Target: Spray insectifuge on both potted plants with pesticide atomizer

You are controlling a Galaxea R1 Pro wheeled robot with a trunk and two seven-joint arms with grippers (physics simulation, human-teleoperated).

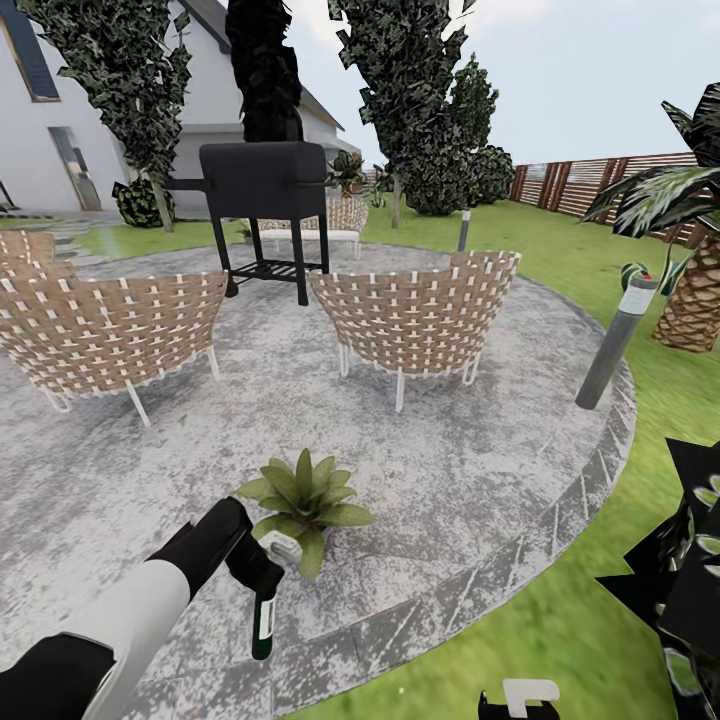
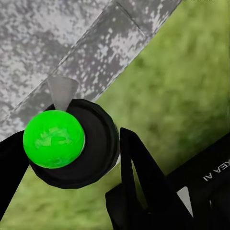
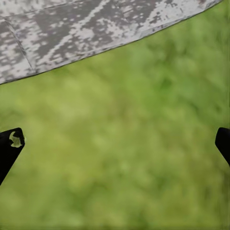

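You had the left gripper (image 1: 262, 578) at about seven o'clock in the head view, its jaws clamped on the pesticide atomizer (image 1: 263, 622), which hung below the wrist as a dark bottle with a pale label, close beside the potted plant (image 1: 303, 503). That plant sat on the paved patio (image 1: 470, 480) at six o'clock from the chairs, its grey pot mostly hidden under the leaves, so holding the sprayer right next to it was, I judge, meant to keep the insectifuge within reach of the leaves. From the left wrist camera the atomizer (image 2: 72, 143) showed end-on as a dark round body with a bright green cap and a pale nozzle tip, black fingers (image 2: 139, 172) pressed against its side, over the seam where paving meets lawn (image 2: 182, 96). I could not tell which way the nozzle faced relative to the plant. Beyond stood two wicker chairs (image 1: 415, 315) and a black grill (image 1: 265, 180) at twelve o'clock. Toward five o'clock your right gripper (image 3: 115, 143) idled over grass with its jaws spread wide and nothing between them, likely parked clear of the spraying.
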